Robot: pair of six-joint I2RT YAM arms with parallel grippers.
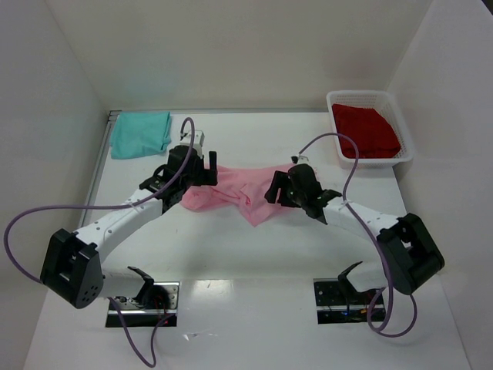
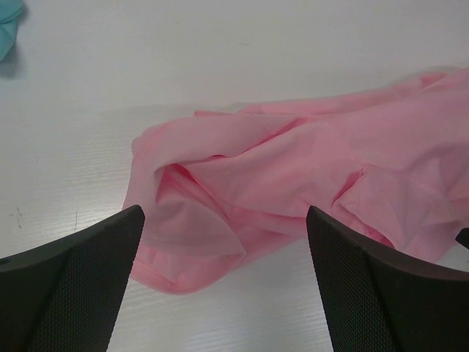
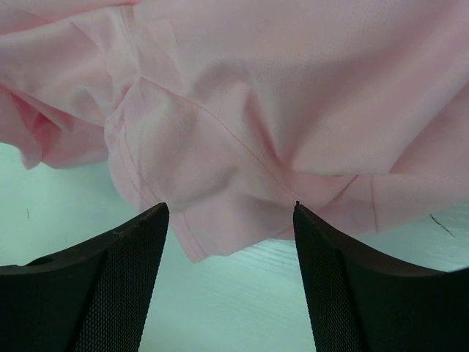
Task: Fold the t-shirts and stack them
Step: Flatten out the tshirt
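A white worktop (image 1: 254, 254) seen from above, with two robot arms reaching in from its near edge.

A pink shirt (image 1: 239, 194) lies crumpled and unfolded at the middle of the worktop, spread left to right in loose folds. A teal shirt (image 1: 140, 133) lies in a flat, roughly square shape at the far left corner. A red shirt (image 1: 364, 129) lies in a white basket (image 1: 366, 95) at the far right corner. The three shirts are well apart from one another.

The left fingers (image 1: 209, 169) are at the left end of the pink shirt, pointing toward it. In the left wrist view they stand wide apart, with the rumpled end of the shirt lying on the worktop beyond them and nothing gripped.

The right fingers (image 1: 273, 190) are at the near edge of the pink shirt, right of its middle. In the right wrist view they also stand apart. A stitched hem of the shirt (image 3: 220, 183) fills the upper part of that view, and one edge of cloth reaches down into the gap between the tips. The cloth is not pinched.
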